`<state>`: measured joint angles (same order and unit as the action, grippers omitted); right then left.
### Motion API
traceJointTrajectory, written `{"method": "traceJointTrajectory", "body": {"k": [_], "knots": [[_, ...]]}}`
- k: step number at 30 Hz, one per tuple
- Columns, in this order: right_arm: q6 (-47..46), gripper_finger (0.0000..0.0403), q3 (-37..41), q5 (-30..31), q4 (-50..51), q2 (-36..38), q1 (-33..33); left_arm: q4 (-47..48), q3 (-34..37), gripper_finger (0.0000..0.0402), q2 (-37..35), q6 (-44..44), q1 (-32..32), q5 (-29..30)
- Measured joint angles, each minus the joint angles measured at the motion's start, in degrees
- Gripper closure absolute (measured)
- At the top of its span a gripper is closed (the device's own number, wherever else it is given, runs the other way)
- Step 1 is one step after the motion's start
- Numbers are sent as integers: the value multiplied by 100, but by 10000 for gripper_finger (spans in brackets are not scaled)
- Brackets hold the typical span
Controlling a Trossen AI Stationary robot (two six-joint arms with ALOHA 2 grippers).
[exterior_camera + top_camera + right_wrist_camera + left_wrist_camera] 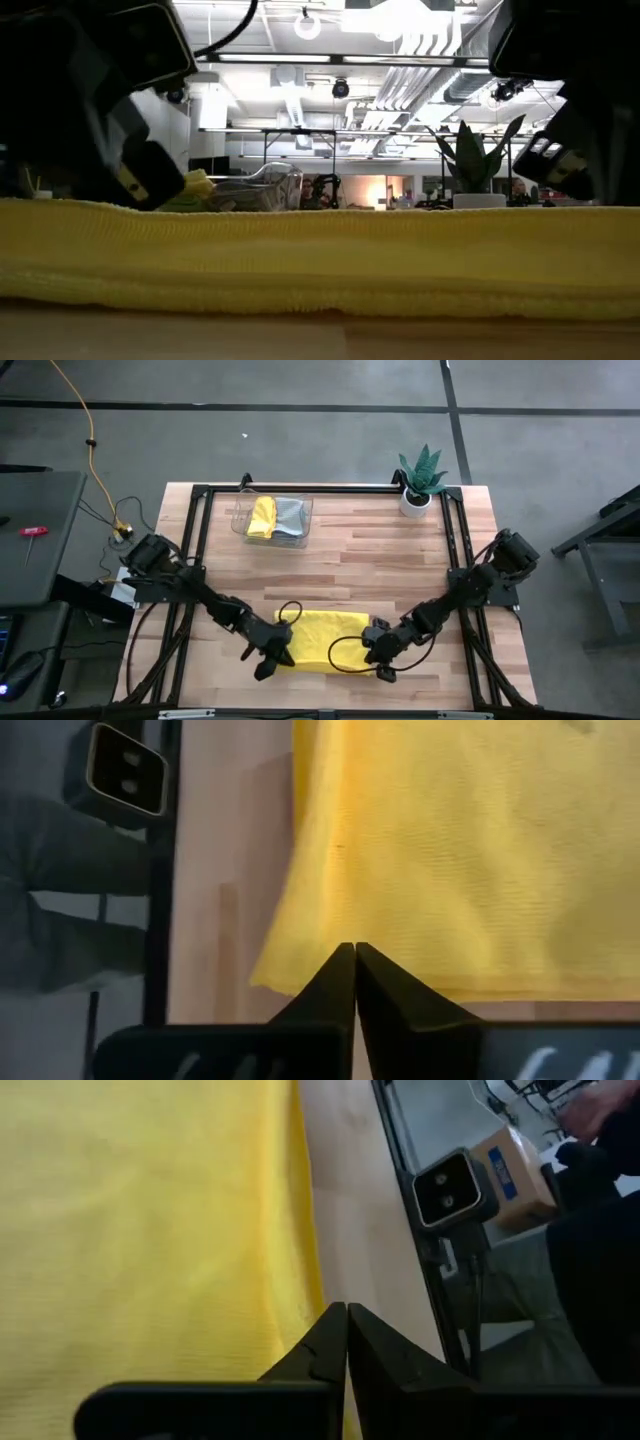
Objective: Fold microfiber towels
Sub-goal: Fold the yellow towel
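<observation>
One yellow towel (322,640) lies flat on the wooden table by its near edge; it fills the width of the low view (320,250). My left gripper (272,660) is shut at the towel's near left corner, its tips over the towel's near edge (318,1295). My right gripper (382,662) is shut at the near right corner (264,980). A second yellow towel (262,517) and a grey towel (290,517) lie in the clear tray (240,520) at the far side. No other towels are in view. My left gripper has its shut fingertips (335,1330) right at the yellow towel's near edge, coming in low. I cannot tell whether they touch it. My right gripper has its shut fingertips (345,965) over the towel just inside its near right corner. I cannot tell whether they touch it.
A potted plant (420,485) stands at the far right corner. The low camera (450,1185) sits on the frame at the table's near edge, close to both grippers. Bare wood lies between the towel and the tray. A person shows beyond the table in the left wrist view (600,1110).
</observation>
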<state>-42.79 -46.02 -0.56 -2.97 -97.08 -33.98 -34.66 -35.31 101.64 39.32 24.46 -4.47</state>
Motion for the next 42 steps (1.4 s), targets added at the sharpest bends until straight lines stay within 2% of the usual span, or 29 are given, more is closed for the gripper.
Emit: {"method": "traceJointTrajectory", "body": {"k": [9,16,19,23,25,30,34,39,42], "knots": [[-72,401,0,-9,-55,-17,-104,-287,-319,399,504,204,224,-189],[105,402,0,-211,32,-10,-88,-378,-313,401,328,217,98,-428],[83,402,0,-233,35,1,-61,-75,-337,401,-194,-139,-12,-64],[82,402,0,-131,57,1,-47,1007,-327,401,-599,-953,-126,1186],[83,402,0,-101,64,1,-47,1304,-396,401,-629,-1353,-188,1531],[76,403,0,-122,194,1,-52,2027,-793,402,-320,-2260,-175,1480],[17,403,0,-118,261,3,-49,2229,-1290,402,75,-2676,-53,1478],[11,403,0,-94,275,5,-52,2619,-1800,402,474,-2671,21,1484],[6,403,2,-98,275,7,-54,2613,-1928,402,663,-2540,31,1290]]}}
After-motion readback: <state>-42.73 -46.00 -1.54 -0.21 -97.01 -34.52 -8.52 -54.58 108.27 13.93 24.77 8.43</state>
